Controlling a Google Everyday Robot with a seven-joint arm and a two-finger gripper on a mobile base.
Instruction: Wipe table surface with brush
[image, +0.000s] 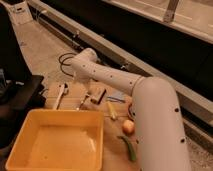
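The table surface (72, 91) is a light brown wooden top, partly covered by a big yellow tray. A small brown brush (98, 94) lies on the wood behind the tray. My white arm reaches from the lower right up to a bend at the far left. The gripper (81, 79) hangs at its end, over the table's far edge. It is a little left of the brush and apart from it. I see nothing held in it.
The yellow plastic tray (50, 142) fills the front left. A white utensil (60, 95) and a second utensil (83, 100) lie behind it. A yellowish stick (112, 111), a round orange fruit (128, 127) and a green vegetable (129, 147) lie beside my arm. A black cable (65, 60) lies on the floor.
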